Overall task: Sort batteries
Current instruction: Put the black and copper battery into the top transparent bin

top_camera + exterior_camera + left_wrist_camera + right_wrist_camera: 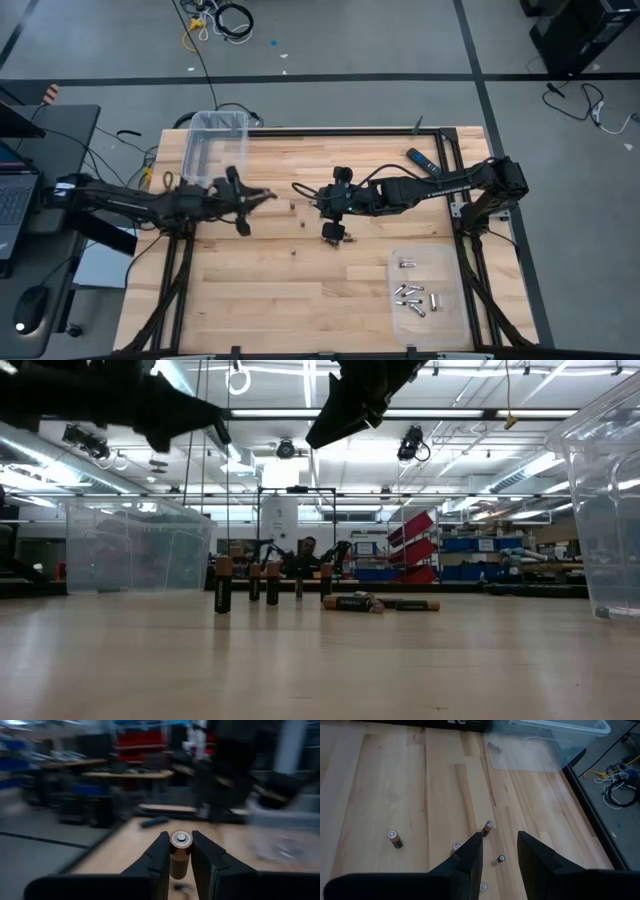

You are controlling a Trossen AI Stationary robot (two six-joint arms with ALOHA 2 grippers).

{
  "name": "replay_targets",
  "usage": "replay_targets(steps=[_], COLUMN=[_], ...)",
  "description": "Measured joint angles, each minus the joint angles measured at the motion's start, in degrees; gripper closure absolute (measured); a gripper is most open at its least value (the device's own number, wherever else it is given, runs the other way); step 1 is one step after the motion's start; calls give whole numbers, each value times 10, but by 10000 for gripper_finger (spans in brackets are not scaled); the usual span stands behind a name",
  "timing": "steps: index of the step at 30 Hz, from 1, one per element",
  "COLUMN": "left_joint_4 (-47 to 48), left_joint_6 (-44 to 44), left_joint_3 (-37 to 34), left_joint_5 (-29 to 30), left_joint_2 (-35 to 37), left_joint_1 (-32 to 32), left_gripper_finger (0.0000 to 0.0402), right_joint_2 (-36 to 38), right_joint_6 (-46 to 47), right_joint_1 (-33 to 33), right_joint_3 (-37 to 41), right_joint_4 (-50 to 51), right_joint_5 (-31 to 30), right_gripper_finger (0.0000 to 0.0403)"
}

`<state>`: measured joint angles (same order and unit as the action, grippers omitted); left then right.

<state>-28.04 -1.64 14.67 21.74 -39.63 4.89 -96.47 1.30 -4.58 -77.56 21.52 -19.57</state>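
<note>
My left gripper [180, 836] is up over the table's left half [266, 194], pointing level, shut on a copper-and-black battery [180, 859]. My right gripper [500, 840] hovers over the table's middle [300, 188], slanting down, open with nothing between its fingers. Under it, several dark batteries stand or lie loose on the wood [489, 826] [395, 839] [500, 858]. In the low view several stand upright on their ends [222, 585] and two lie flat [350, 602]. Silvery batteries [410, 293] lie on a clear tray [445, 265] at the near right. My left gripper pinches the battery's upper sides [174, 854] between its two fingers, just below the silver cap [181, 838]. The fingers come level and lie across the battery. It stands about upright in the hold, its lower part hanging below the fingers, clear of the table.
A clear bin [215, 150] stands at the far left corner. It holds one battery [493, 746]. A black-and-blue remote [420, 160] lies at the far right. Bare wood stretches along the near left.
</note>
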Motion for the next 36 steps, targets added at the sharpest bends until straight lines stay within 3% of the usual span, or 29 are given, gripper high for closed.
replay_targets(steps=[9,17,20,30,33,36], left_joint_4=[311,409,429,488,505,498], left_joint_6=[-107,-130,-127,-55,-48,-35], left_joint_3=[187,225,225,225,225,228], left_joint_5=[232,251,223,22,-10,-5], left_joint_2=[25,38,37,-1,-17,-24], left_joint_1=[-31,-199,-277,-518,-559,-553], left_gripper_finger=[344,344,344,344,344,344], right_joint_2=[0,0,0,0,0,0], right_joint_6=[-11,-15,-15,-13,-13,-13], right_joint_1=[0,0,0,0,0,0], right_joint_3=[0,0,0,0,0,0], right_joint_4=[-11,-18,-18,-18,-18,-18], right_joint_5=[0,0,0,0,0,0], right_gripper_finger=[295,295,295,295,295,295])
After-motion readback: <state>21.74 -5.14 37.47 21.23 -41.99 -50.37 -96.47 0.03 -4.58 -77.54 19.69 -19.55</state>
